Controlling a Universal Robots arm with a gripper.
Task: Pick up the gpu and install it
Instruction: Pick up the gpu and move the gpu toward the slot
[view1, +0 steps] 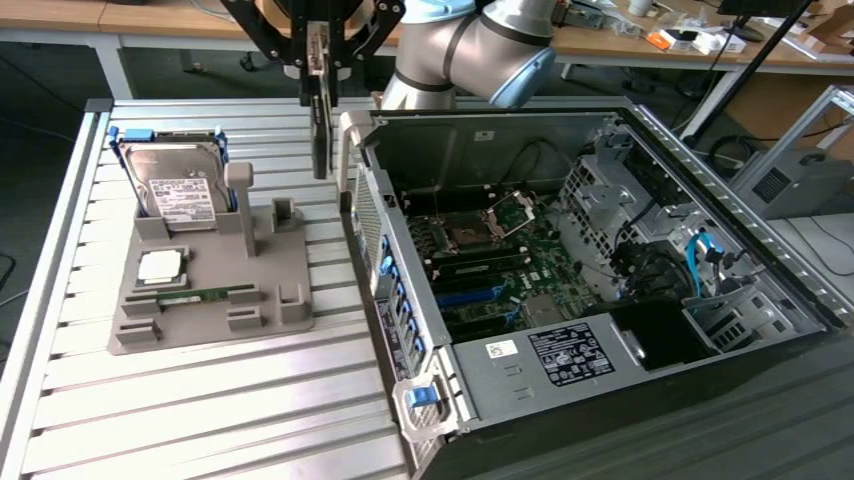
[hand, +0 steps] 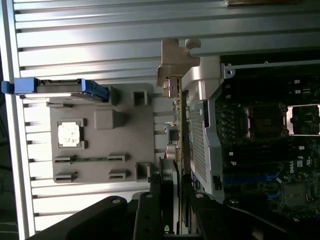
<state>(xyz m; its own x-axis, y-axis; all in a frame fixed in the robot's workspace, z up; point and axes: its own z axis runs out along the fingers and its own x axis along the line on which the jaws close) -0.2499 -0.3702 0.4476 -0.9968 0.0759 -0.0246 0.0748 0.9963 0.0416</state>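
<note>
I see the tool (view1: 318, 62) clamped partway closed on the gpu (view1: 319, 115), a thin flat card hanging edge-on just outside the open case (view1: 461, 150) wall, with an open gap to the grey holder (view1: 214, 300) on the ribbed metal surface (view1: 200, 400).

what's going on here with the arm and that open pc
The robot arm's gripper is shut on the gpu, holding it on edge in the air between the gray parts holder and the open computer case. The card is not yet seated on the motherboard. A hard drive stands in the holder.
</note>
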